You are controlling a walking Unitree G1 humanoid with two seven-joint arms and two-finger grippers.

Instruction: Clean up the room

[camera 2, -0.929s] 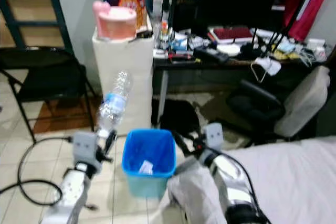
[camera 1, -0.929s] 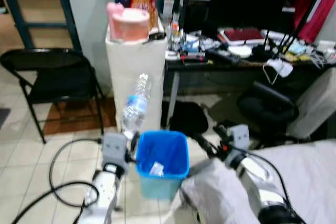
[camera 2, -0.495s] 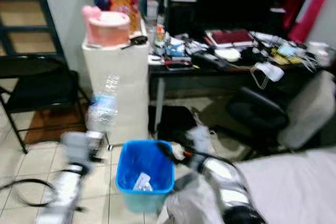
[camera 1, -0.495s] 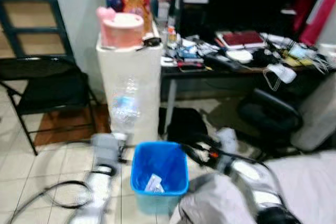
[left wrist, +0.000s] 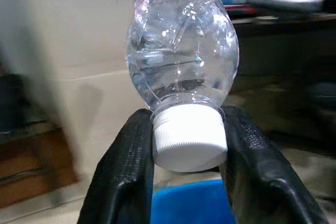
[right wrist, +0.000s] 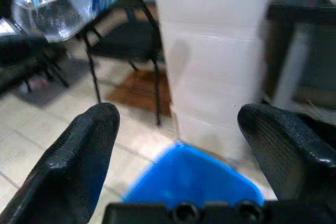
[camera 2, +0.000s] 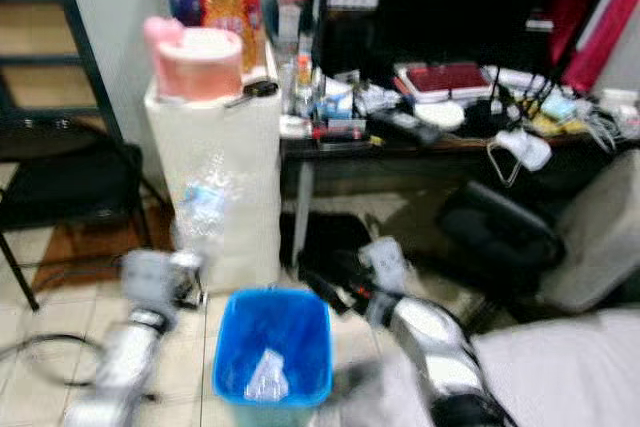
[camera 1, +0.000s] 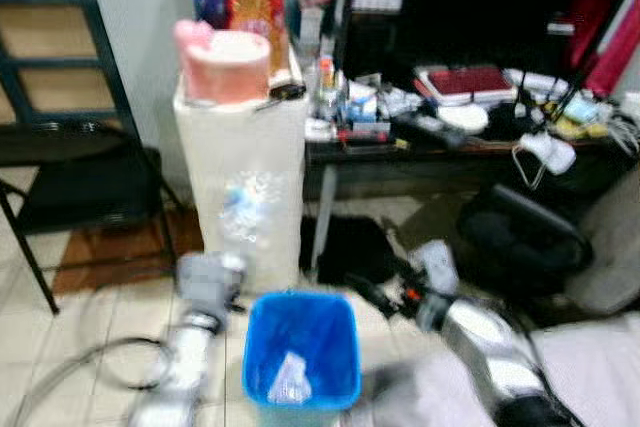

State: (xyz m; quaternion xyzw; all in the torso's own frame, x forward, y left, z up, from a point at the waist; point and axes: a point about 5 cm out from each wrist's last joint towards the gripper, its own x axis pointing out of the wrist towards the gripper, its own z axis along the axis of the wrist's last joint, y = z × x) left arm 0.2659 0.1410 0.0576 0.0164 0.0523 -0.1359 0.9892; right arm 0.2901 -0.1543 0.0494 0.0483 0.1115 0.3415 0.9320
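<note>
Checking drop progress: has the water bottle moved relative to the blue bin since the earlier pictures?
Barely. The whole head view has shifted, so the camera moved. The water bottle, gripped at its cap by the left claw, sits just up-left of the blue bin, as before.

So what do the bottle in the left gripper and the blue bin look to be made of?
Bottle: clear thin plastic, glossy, see-through with highlights; its white cap, held by the left gripper, looks like ridged opaque plastic. Blue bin: probably moulded plastic, uniform colour, smooth walls, though the picture is blurred.

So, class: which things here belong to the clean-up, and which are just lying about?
Job:
bottle, held at its cap by the left gripper
blue bin
right gripper, open

Lying about:
folding chair
desk clutter
pink tub
</note>
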